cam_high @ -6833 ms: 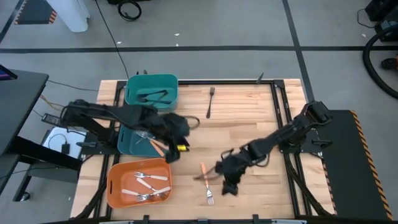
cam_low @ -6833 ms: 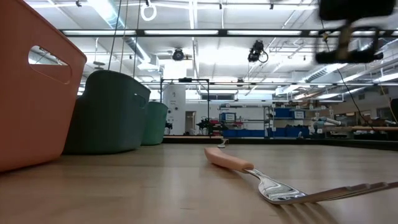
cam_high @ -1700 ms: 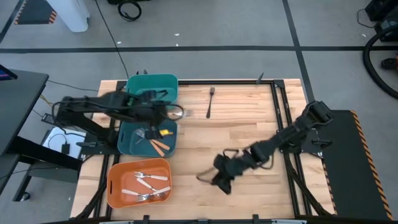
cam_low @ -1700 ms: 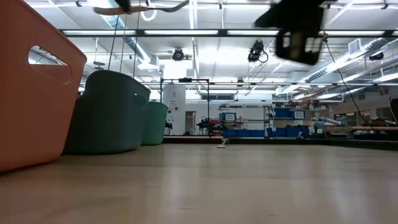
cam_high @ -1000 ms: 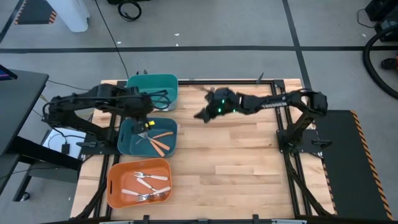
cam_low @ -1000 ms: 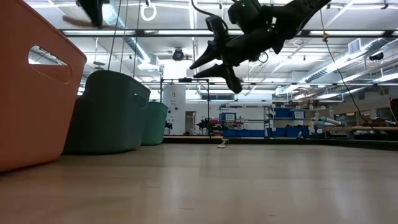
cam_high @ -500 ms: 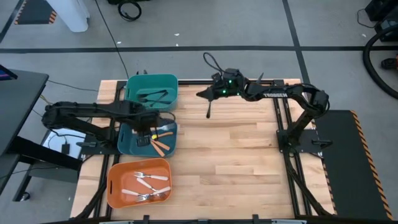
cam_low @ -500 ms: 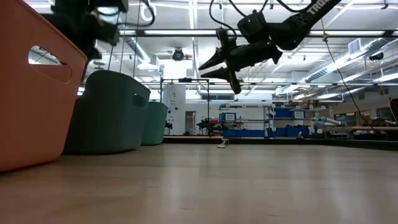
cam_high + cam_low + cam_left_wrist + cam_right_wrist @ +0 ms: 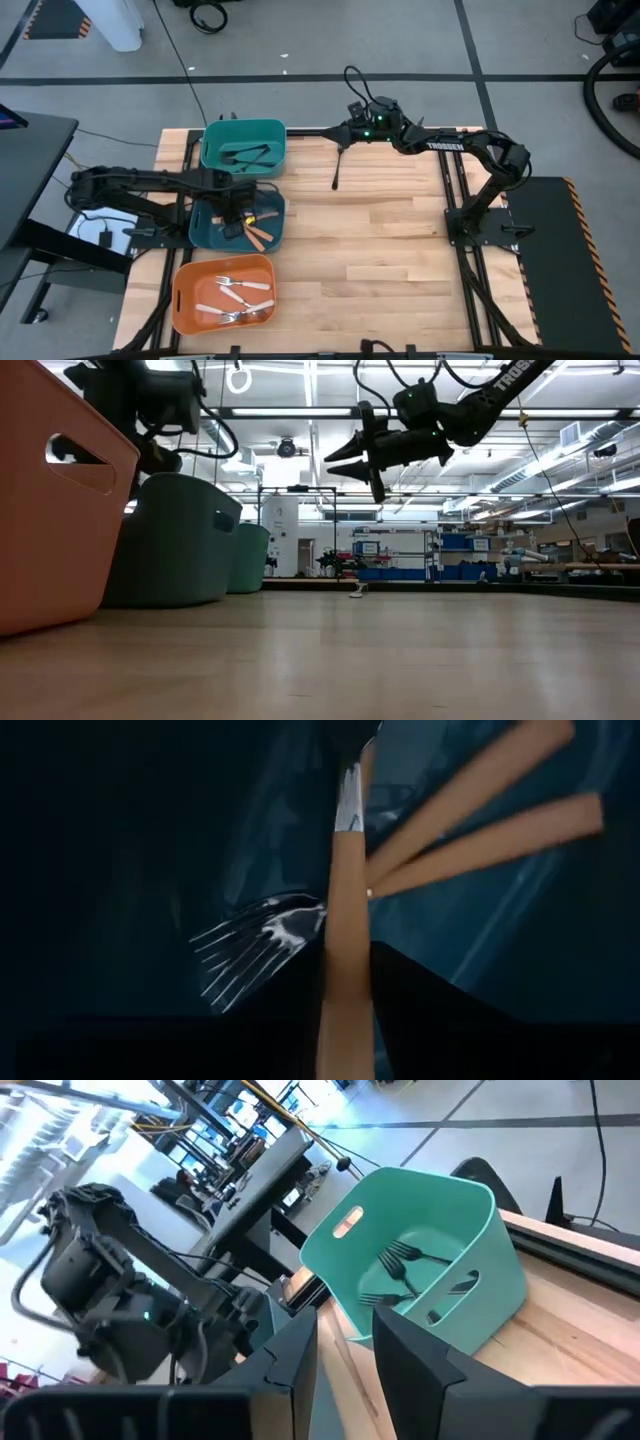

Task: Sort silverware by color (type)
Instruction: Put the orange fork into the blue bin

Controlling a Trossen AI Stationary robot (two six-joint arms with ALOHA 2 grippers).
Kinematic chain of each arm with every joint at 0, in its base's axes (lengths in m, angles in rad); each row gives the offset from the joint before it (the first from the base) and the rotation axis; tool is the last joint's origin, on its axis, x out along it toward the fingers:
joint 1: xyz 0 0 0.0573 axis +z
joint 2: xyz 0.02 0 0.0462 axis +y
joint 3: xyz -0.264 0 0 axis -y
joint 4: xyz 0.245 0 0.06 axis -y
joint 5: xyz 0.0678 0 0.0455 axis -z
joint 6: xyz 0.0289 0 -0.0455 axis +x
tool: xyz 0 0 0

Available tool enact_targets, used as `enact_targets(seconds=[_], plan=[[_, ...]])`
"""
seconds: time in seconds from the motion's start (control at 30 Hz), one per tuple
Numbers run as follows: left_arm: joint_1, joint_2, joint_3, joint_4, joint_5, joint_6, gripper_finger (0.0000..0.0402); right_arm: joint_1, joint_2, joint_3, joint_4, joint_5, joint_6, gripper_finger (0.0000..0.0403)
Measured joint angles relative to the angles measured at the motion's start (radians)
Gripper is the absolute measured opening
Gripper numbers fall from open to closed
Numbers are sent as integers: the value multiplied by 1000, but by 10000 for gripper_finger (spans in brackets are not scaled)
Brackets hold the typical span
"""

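From above, three bins sit in a row along one side of the wooden table (image 9: 380, 250). The middle teal bin (image 9: 210, 237) is the landmark. The left gripper (image 9: 237, 212) reaches down into it, among the orange-handled utensils (image 9: 256, 231). Just beside that bin toward the far edge is the light teal bin (image 9: 243, 133) with black forks (image 9: 245, 154) inside. On its other side is the orange bin (image 9: 190, 290), holding cream-handled forks (image 9: 238, 297). One black fork (image 9: 338, 166) lies alone on the wood, well apart from the middle teal bin. The right gripper (image 9: 336, 131) hangs above that fork's far end. In the low view, the right gripper (image 9: 345, 460) is up in the air with its jaws spread and nothing in them. In the left wrist view, an orange handle (image 9: 343, 920) runs up between the dark fingers (image 9: 440, 1010) inside the bin, next to silver tines (image 9: 255, 942); I cannot tell if the jaws grip it. In the right wrist view, the fingers (image 9: 400, 1342) stand apart and empty, and the light teal bin (image 9: 480, 1275) shows black forks (image 9: 403, 1270).
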Motion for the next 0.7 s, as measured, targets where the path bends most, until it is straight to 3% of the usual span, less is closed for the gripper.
enact_targets(seconds=[0.3,0.7], plan=[[56,10,0,148,-3,13,93,39,11,0,-21,37,-38,108],[56,27,0,136,19,-10,94,41,11,0,-2,106,-88,106]])
